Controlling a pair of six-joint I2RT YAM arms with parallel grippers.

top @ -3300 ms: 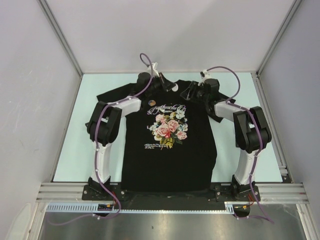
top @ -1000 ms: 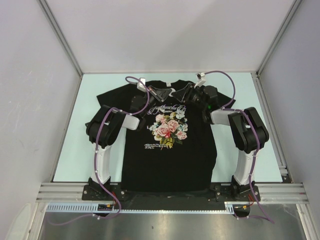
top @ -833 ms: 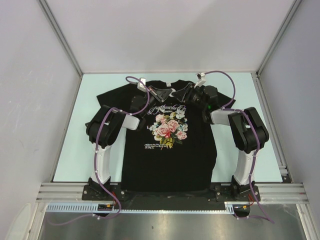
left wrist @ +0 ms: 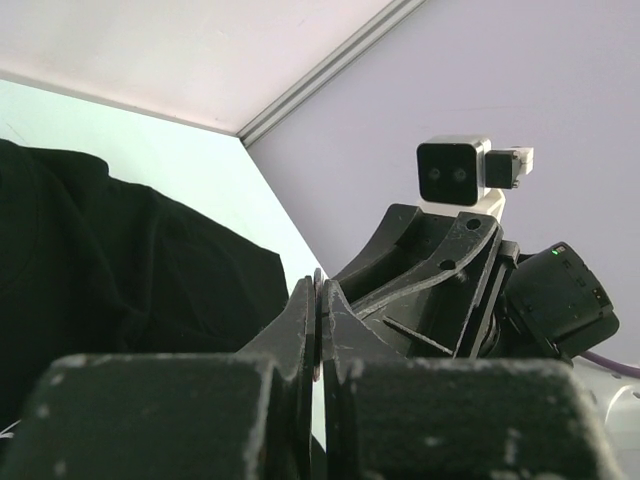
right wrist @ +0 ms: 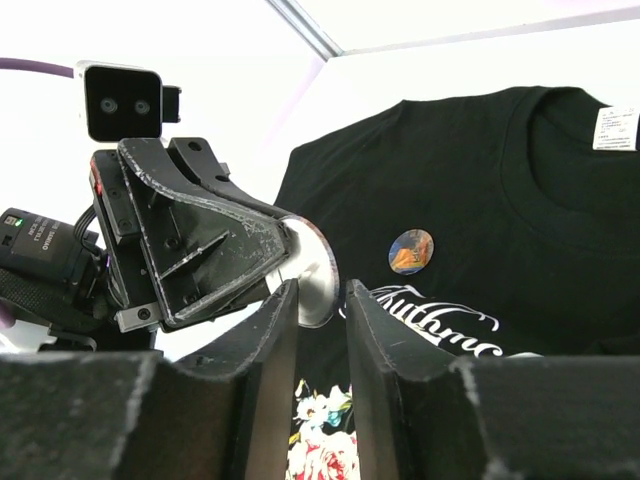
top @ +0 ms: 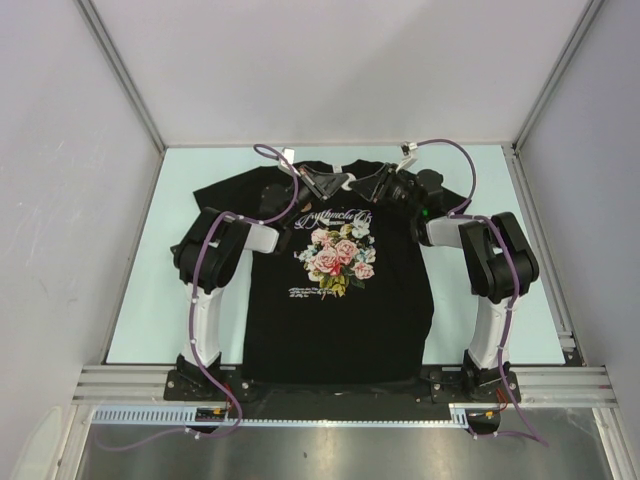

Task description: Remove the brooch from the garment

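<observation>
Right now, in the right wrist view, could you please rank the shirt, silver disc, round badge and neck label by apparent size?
1. shirt
2. silver disc, though it sits nearer the camera
3. round badge and neck label look alike; the label is cropped.

Left arm (top: pixel 213 252): stretched forward, left gripper (left wrist: pixel 318 288) clamped on thin silver disc (right wrist: pixel 312 262). Right arm (top: pixel 497 255): stretched forward, right gripper (right wrist: pixel 322 300) facing it, jaws apart.

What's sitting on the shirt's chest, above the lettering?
A small round brooch lies on the garment, between collar and lettering. The left end effector pinches a silver disc near it. How the brooch is fastened is hidden under its face.
</observation>
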